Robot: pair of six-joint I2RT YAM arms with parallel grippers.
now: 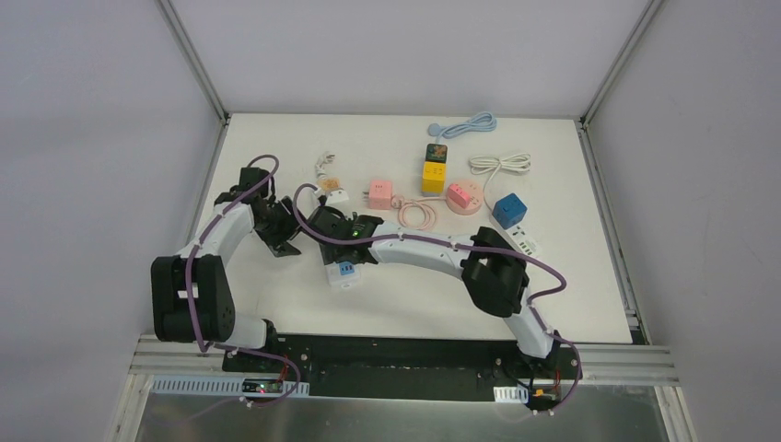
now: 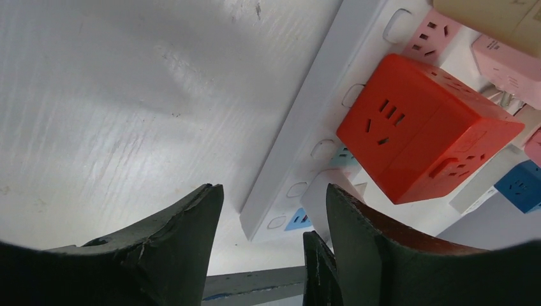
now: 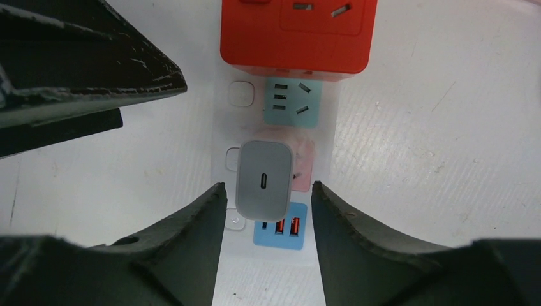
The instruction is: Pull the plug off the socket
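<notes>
Overhead, we find the white plastic power strip left of centre on the white counter. Left wrist: left end effector released, above strip's end, near a red cube adapter. Right wrist: right end effector released, flanking the small grey charger plug seated near strip's end. Prob. light, rigid, slick; we'd pinch its sides, pull straight; strip may lift w/ it.

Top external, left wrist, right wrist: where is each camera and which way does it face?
Top external: above and behind the robot, facing down at the white table; left arm and right arm show.
Left wrist: on the left arm, facing down at the long white power strip; the left gripper shows.
Right wrist: straight above the grey rectangular charger plug; the right gripper flanks it.
Both wrist views share the red cube socket.
</notes>
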